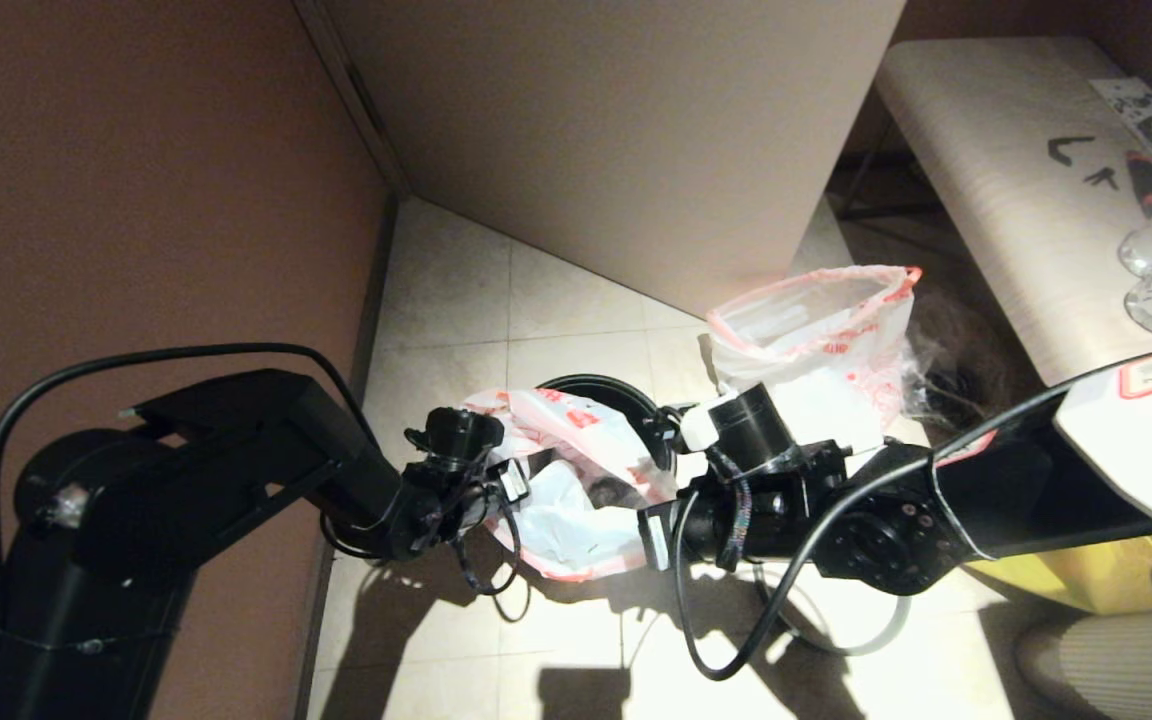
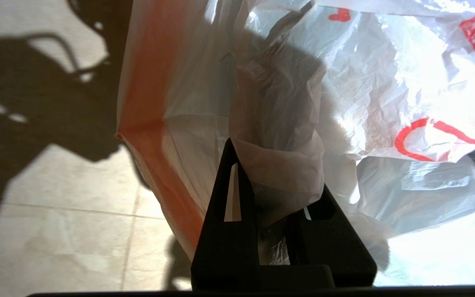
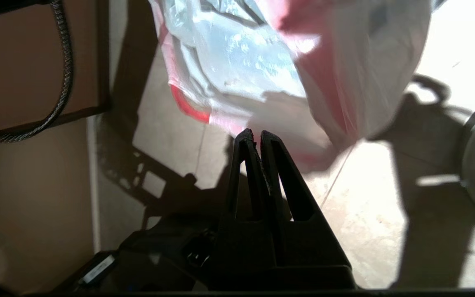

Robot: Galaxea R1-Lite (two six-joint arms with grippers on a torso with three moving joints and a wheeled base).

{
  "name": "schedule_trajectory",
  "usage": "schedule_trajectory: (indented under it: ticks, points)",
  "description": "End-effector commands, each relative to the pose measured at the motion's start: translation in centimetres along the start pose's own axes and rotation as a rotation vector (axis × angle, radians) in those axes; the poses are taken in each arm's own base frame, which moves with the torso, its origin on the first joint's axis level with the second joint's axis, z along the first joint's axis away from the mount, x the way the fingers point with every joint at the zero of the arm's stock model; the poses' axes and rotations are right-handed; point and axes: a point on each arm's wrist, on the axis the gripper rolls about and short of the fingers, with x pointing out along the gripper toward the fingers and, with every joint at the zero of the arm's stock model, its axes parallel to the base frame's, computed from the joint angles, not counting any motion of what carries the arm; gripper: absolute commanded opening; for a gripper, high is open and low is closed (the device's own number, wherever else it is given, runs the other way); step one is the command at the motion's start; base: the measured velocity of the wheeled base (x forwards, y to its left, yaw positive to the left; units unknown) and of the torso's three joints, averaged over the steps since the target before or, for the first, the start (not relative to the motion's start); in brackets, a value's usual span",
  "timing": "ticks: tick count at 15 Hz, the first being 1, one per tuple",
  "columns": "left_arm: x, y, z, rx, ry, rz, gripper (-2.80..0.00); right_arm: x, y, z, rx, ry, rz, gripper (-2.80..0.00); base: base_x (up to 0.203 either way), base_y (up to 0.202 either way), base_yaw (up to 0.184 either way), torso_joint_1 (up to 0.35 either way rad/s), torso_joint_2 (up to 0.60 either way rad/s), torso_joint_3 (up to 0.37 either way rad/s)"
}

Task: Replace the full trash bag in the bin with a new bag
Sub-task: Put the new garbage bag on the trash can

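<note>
Pinching the new bag (image 1: 576,480): left hand (image 2: 276,194); empty beside it: right hand (image 3: 258,138); beyond, tiled floor (image 1: 456,290), brown wall (image 1: 136,180), pale surface (image 1: 1006,180).

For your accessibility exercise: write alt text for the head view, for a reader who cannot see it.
The left of two black robot arms holds a slack white new bag with a red-orange hem over the round bin on a tiled floor. A full trash bag stands behind, beside a table.
</note>
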Motion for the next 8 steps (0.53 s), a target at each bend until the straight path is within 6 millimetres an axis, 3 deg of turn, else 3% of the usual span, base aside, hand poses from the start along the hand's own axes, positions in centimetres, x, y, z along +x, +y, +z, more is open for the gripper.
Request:
schedule_trajectory:
  ticks: [1, 5, 8]
  points:
    - [-0.2, -0.2, 0.2, -0.005, -0.01, -0.014, -2.8, 2.0, 1.0, -1.1, -0.023, 0.036, -0.007, -2.8, 0.0, 0.0, 0.0, 0.0, 0.0, 0.0]
    - [-0.2, -0.4, 0.0, -0.003, -0.009, -0.018, -2.8, 2.8, 1.8, -3.3, -0.048, 0.098, -0.018, -2.8, 0.0, 0.0, 0.0, 0.0, 0.0, 0.0]
    - [-0.2, -0.4, 0.1, -0.003, -0.01, -0.019, -2.8, 3.4, 1.1, -4.1, -0.04, 0.113, -0.055, -2.8, 0.0, 0.0, 0.0, 0.0, 0.0, 0.0]
